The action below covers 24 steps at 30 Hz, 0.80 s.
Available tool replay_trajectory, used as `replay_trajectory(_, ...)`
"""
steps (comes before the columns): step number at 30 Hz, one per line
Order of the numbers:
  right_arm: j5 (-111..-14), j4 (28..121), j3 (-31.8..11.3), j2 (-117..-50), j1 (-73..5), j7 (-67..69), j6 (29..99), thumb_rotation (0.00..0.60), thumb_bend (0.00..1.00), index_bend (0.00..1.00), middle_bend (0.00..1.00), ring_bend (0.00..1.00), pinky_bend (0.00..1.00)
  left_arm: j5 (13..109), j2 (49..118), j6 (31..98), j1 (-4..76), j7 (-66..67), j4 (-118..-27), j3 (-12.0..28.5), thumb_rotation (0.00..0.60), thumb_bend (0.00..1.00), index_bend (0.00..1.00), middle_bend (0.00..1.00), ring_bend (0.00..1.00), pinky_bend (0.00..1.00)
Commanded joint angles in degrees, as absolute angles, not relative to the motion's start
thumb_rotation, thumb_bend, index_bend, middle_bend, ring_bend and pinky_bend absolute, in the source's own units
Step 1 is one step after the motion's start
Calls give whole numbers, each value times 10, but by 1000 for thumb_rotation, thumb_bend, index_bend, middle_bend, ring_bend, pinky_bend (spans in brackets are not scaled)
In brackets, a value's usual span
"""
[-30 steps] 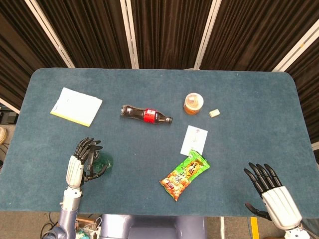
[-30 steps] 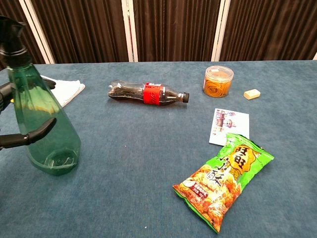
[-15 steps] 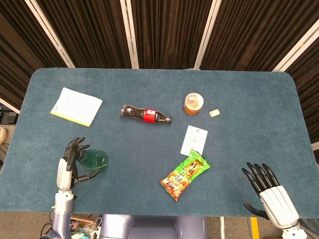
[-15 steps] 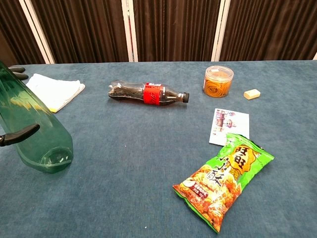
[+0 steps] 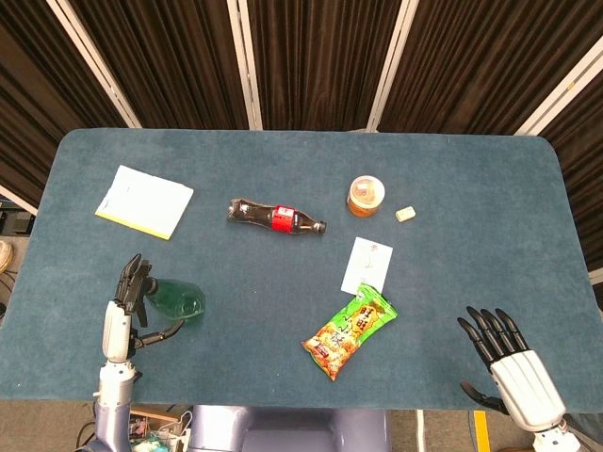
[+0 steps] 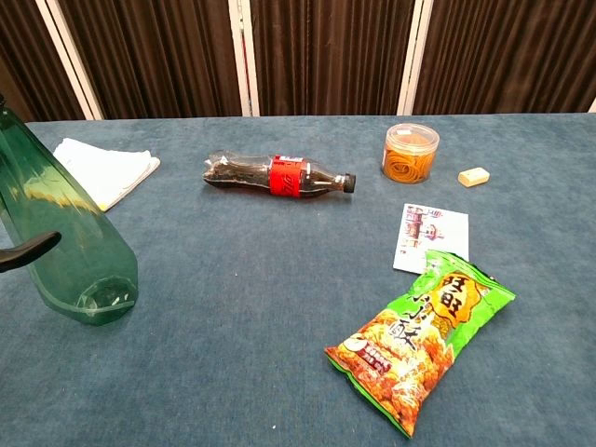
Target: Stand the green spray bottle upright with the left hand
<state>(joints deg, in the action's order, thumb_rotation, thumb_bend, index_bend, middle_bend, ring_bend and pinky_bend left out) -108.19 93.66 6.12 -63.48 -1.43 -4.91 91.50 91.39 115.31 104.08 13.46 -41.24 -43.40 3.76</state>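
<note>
The green spray bottle [image 5: 179,303] [image 6: 70,237] rests its base on the blue table [image 5: 283,377] near the front left and tilts left, its spray head cut off by the edge of the chest view. My left hand [image 5: 120,315] is on its left side. The fingers stretch away from me and the black thumb [image 6: 30,250] lies across the front of the bottle, which leans into the hand. My right hand [image 5: 509,363] hovers at the front right corner, fingers spread and holding nothing.
A cola bottle [image 5: 276,217] [image 6: 279,175] lies at mid-table. A white notepad [image 5: 143,201] is far left, and an orange jar [image 5: 366,196] and a small eraser [image 5: 405,214] sit behind a white card [image 5: 366,265]. A green snack bag [image 5: 350,330] [image 6: 424,335] lies front centre.
The bottle stood upright with my left fingers curled round it; the hand has since slid left, the fingers have straightened, and the bottle now tilts left. The right hand barely moved.
</note>
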Motion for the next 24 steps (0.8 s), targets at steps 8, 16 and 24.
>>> replay_trajectory(8,-1078,931,55,-633,-15,-42,923,600,217,0,0,0,3,933,1096,1059,114,-286,-481,17,600,55,106,4,0,31)
replay_trajectory(16,-997,938,22,-639,-24,-56,888,600,218,0,0,0,0,936,837,1012,67,-4,-802,-58,600,55,73,4,0,31)
replay_trajectory(24,-961,949,12,-649,-32,-95,856,600,219,0,0,0,0,906,682,959,53,63,-962,-103,600,56,70,11,0,31)
